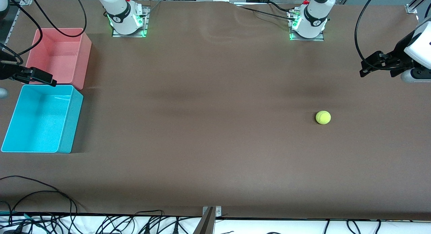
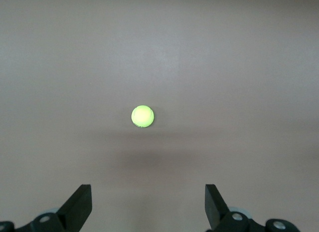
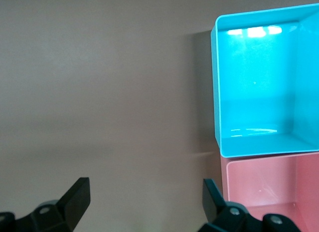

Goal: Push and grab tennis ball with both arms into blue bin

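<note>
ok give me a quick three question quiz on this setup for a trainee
1. True or false: the tennis ball already lies in the blue bin.
2. Which tub is nearer the front camera? A) the pink-red bin B) the blue bin
3. Fill in: the left tool has its fingers ____.

Key: 1. False, the ball rests on the bare table toward the left arm's end. 2. B. 3. Open, as are those of the right tool, which is over the table beside the two bins.
</note>
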Tool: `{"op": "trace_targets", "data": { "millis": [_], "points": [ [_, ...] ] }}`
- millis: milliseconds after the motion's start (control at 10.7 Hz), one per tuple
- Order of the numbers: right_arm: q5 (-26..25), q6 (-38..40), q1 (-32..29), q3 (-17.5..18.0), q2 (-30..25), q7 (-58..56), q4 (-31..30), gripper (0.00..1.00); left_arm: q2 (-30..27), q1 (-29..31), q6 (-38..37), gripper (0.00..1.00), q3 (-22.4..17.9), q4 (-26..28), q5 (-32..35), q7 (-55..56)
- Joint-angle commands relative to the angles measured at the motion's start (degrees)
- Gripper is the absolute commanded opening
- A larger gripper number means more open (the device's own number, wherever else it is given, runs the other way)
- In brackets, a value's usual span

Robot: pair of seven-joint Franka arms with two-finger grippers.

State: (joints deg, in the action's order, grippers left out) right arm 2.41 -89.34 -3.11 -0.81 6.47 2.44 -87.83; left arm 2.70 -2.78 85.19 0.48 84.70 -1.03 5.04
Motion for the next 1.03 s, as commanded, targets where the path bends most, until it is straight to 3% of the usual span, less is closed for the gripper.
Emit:
{"op": "trace_targets", "data": {
  "millis": [0,935],
  "points": [
    [-0.3,0.83,-0.23,0.02,0.12,-0.85,0.64,1.0,0.02,0.49,-0.55,1.0,0.58,-0.59,0.95,0.67],
    [-0.3,0.83,-0.23,0.02,0.12,-0.85,0.56,1.0,-0.07,-0.04,-0.81,1.0,0.66,-0.59,0.95,0.67]
  ]
}}
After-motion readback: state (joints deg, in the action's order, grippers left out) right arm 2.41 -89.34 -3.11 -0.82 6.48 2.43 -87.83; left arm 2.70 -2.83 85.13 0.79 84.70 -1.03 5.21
